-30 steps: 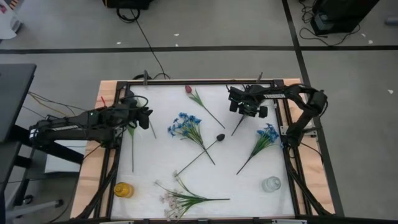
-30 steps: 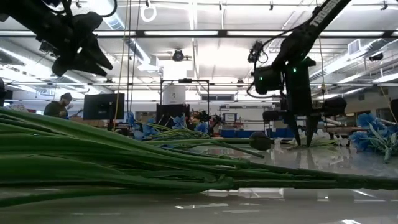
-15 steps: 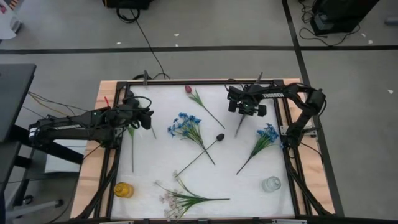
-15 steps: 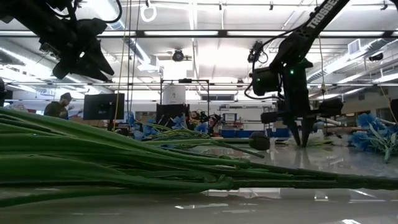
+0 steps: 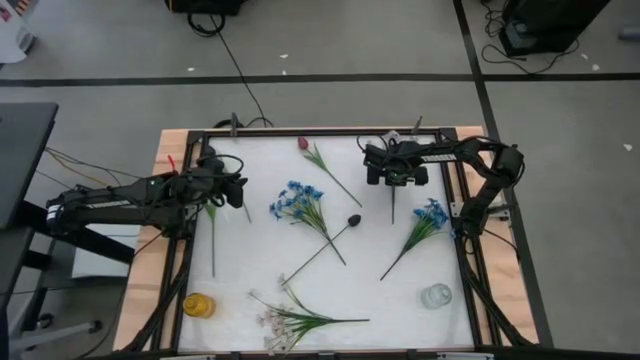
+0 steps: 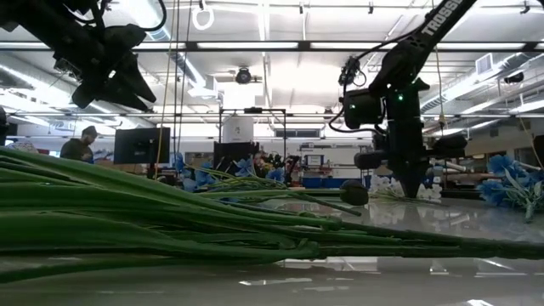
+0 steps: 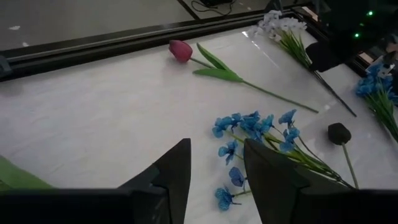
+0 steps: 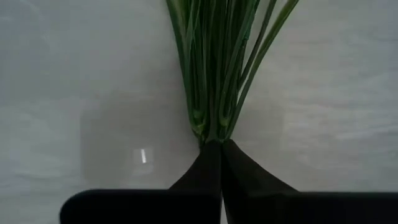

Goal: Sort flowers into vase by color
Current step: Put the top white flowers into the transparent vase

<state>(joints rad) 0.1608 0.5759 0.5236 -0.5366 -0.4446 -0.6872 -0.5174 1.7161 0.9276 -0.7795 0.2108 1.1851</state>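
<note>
While our right hand (image 5: 393,178) sits at the upper right of the tabletop (image 5: 260,250), clenched on the white-blossom spray (image 8: 214,68) where its green stalks gather, our left hand (image 5: 237,187) hovers released at the left edge. Blue bunches (image 5: 300,203), a red tulip (image 5: 303,144) and a blackish bud (image 5: 354,220) lie scattered mid-frame.

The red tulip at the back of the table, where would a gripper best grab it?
Probably mid-stem, coming straight down from above. The red tulip lies flat on the table, its bud soft and its leaf wide, while the thin bare stem past the leaf lies clear of the blue bunch.
</note>
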